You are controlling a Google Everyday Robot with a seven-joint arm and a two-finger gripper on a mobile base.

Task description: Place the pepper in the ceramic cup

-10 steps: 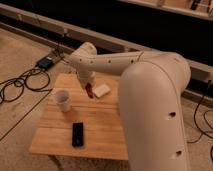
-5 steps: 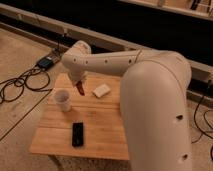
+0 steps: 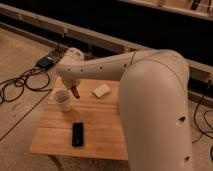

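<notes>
one pepper hung from the gripper, which sat under the end of the white arm above the wooden table, clamped on the pepper's upper end. the ceramic cup stood upright just beside it on the camera's left, near but not touching. the carrying step looked to be in hand, the pepper raised but not yet over the cup. the next move would call for a short shift to centre the pepper above the rim, then a release.

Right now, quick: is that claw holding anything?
Gripper: jaws closed on the pepper, hanging just beside the cup.
</notes>
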